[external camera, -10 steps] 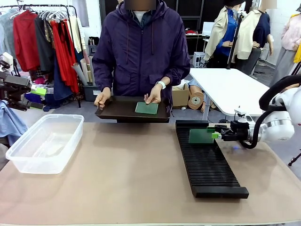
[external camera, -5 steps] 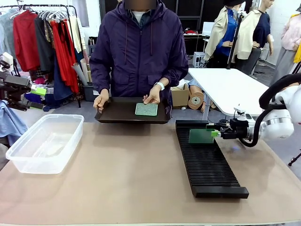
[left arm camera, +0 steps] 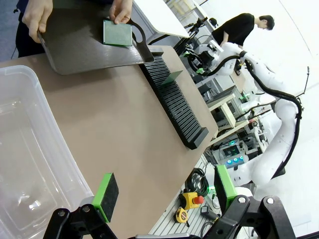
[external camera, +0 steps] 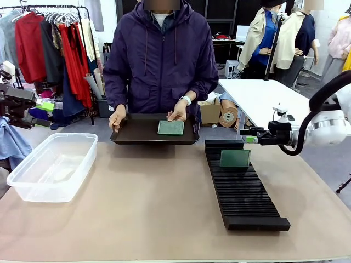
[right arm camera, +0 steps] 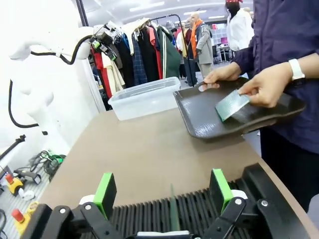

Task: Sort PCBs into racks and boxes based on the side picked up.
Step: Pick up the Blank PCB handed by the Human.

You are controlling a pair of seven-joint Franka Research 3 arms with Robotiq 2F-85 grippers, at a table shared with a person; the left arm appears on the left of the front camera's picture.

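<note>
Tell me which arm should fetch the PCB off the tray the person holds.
Right, probably. The right gripper hovers, fingers apart, by the rack's far end, close to the tray and its PCB. The left gripper, also open, hangs by the tub, farther from the tray.

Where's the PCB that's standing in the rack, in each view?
Front: PCB upright near the far end of the rack, right of centre.
Left wrist: PCB small, upper middle, in the rack near its tray end.
Right wrist: PCB edge-on at bottom centre, in the rack.
Shared landmark: the tray held just beyond the rack.
</note>
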